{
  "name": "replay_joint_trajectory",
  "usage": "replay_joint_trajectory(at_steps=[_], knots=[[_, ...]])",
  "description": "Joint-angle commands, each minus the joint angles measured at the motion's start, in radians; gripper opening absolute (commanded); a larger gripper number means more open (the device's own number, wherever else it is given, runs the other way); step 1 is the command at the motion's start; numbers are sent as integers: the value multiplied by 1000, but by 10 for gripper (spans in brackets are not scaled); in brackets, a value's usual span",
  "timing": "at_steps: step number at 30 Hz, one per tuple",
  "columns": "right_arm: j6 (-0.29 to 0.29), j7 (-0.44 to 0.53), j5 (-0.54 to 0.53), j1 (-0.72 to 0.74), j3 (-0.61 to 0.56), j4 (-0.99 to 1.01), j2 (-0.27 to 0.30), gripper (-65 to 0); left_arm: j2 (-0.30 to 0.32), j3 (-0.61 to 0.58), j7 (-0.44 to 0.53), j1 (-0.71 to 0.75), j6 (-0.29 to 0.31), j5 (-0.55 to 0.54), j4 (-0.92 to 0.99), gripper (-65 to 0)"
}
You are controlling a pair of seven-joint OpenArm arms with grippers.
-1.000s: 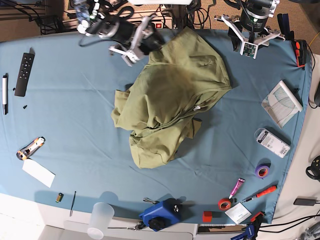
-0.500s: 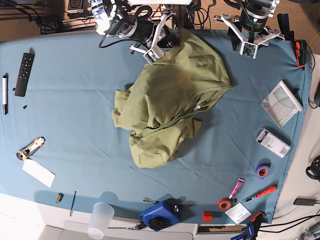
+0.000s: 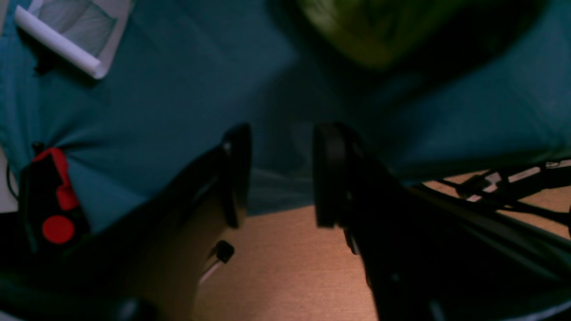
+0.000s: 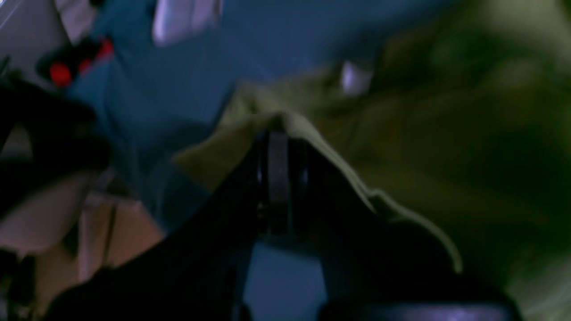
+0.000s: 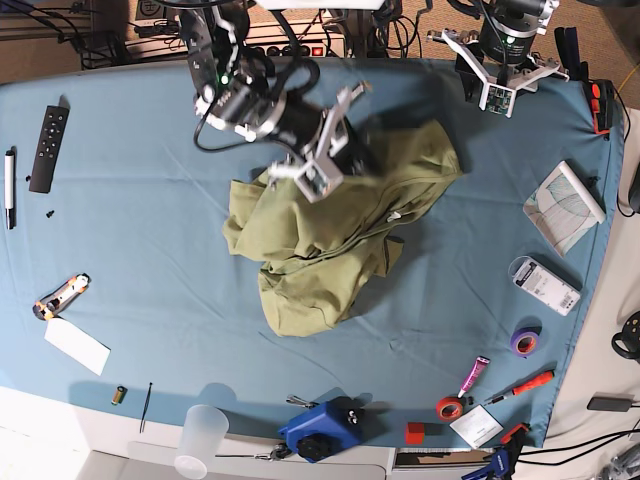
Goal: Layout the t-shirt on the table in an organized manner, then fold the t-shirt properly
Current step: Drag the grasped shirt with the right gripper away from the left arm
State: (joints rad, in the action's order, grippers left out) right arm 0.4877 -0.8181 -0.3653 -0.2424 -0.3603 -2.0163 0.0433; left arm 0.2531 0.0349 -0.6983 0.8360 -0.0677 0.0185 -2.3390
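The olive-green t-shirt (image 5: 330,240) lies crumpled in the middle of the teal table (image 5: 150,250). My right gripper (image 5: 350,150) hangs over the shirt's back part. In the right wrist view it (image 4: 279,133) is shut on a fold of the shirt's edge (image 4: 339,151), and a small white tag (image 4: 354,78) shows behind it. My left gripper (image 5: 497,90) is open and empty at the table's back right edge, away from the shirt. In the left wrist view its fingers (image 3: 236,174) stand apart over the table edge, with the shirt (image 3: 379,26) blurred at the top.
A remote (image 5: 48,148) and pen (image 5: 10,185) lie at the left. A knife (image 5: 60,295), white card (image 5: 77,345) and plastic cup (image 5: 203,435) are front left. A blue device (image 5: 320,428), tape rolls (image 5: 525,340), a white box (image 5: 545,285) and a notebook (image 5: 565,205) line the front and right.
My right gripper has swung from the table's back edge toward the middle, pulling the shirt's back edge with it over the pile. The left arm has not moved.
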Motion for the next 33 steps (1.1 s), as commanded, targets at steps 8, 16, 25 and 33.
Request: replay_joint_trajectory(at_steps=[8, 16, 25, 33], knots=[[-66, 40, 53, 180, 147, -33, -114, -650, 5, 2, 19, 9, -3, 4, -17, -409], [-119, 18, 52, 244, 532, -33, -126, -650, 38, 2, 20, 8, -2, 4, -17, -409], [-119, -62, 10, 185, 827, -33, -16, -650, 45, 2, 19, -19, 6, 3, -17, -409], [-118, -74, 6, 42, 1037, -33, 41, -650, 63, 0, 19, -25, 13, -92, -17, -409]])
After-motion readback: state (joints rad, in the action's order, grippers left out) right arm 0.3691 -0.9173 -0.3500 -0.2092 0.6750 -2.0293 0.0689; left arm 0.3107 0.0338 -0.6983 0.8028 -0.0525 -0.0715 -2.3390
